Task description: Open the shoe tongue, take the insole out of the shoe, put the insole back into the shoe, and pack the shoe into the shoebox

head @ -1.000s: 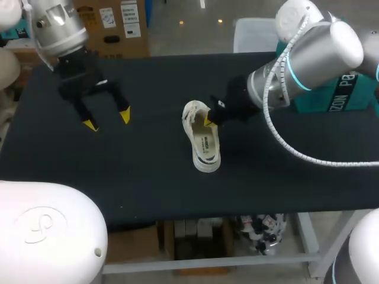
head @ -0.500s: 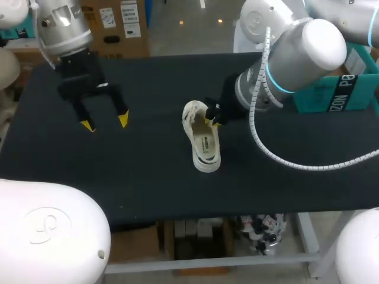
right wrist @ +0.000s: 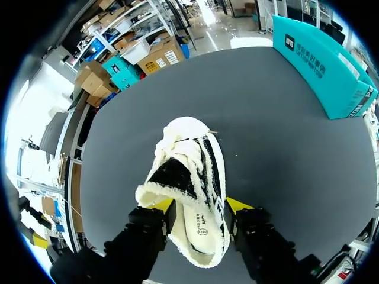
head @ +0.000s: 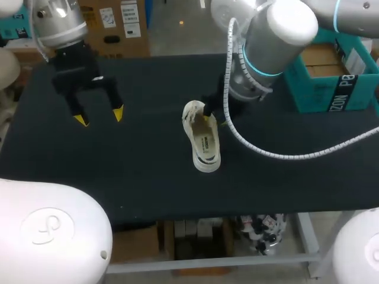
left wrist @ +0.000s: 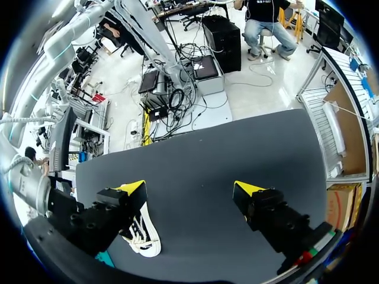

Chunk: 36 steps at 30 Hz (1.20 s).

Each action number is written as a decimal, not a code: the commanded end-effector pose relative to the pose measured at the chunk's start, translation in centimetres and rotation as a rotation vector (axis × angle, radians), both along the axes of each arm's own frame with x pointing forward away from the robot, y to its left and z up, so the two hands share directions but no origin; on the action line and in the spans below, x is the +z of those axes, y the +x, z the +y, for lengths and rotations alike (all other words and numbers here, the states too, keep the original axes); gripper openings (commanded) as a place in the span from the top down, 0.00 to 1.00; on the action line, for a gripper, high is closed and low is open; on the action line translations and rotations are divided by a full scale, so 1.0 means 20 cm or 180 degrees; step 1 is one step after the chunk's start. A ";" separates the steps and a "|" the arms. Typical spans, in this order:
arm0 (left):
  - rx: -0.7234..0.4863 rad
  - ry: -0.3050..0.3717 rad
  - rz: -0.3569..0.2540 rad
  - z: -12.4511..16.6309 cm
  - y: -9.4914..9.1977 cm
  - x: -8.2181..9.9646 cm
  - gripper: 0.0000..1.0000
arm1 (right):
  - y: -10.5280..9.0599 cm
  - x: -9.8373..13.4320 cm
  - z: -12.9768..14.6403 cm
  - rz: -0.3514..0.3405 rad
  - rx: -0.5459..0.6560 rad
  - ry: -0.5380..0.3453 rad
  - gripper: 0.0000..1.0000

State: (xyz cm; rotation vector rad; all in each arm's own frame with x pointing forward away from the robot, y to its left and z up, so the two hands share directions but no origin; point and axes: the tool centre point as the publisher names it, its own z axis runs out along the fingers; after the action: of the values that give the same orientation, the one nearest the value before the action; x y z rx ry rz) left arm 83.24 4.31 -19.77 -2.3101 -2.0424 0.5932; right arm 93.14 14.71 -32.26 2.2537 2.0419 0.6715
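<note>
A white shoe [head: 202, 142] with dark stripes lies mid-table, toe toward the far edge. In the right wrist view the shoe [right wrist: 189, 177] shows its tongue [right wrist: 172, 176] pulled up, dark outer face showing, and the pale insole [right wrist: 200, 228] lying inside. My right gripper [right wrist: 200, 205] is at the tongue end, fingers apart, one inside the shoe's opening and one outside the shoe's right side, gripping nothing; in the head view this gripper [head: 212, 113] is at the shoe's far end. My left gripper [head: 98, 115] hangs open above the table's left part. Its wrist view shows that gripper [left wrist: 190, 189] empty, the shoe [left wrist: 142, 235] beside one finger.
A teal shoebox [head: 331, 77] stands at the table's right far side, also visible ahead of the right gripper as the teal box [right wrist: 323, 62]. The right arm's white cable [head: 278, 155] loops over the table to the right of the shoe.
My right gripper's fingers have spread apart at the shoe's tongue end and the arm has swung further back. The left gripper drifted slightly left. The shoe stayed put.
</note>
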 end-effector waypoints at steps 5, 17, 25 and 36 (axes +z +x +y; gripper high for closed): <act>0.0015 0.0032 0.0017 0.00 0.01 -0.01 0.00 | 0.05 -0.09 0.01 0.0257 -0.0066 -0.0499 0.47; 0.0091 0.0080 0.0039 0.00 0.04 0.00 0.00 | 0.02 -0.18 -0.03 0.0327 0.0001 -0.0421 1.00; 0.0067 0.0117 0.0056 0.02 0.05 0.01 0.00 | -0.01 -0.14 -0.07 0.0274 -0.0004 -0.0228 1.00; -0.0025 0.0346 0.0047 0.03 0.10 0.04 0.00 | 0.03 0.03 -0.19 0.0168 0.0087 0.0129 1.00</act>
State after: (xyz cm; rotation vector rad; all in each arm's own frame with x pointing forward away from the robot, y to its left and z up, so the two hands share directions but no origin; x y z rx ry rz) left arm 84.60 5.32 -19.49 -2.2601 -2.0259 0.4959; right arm 93.90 12.05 -32.70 2.2807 2.0572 0.5465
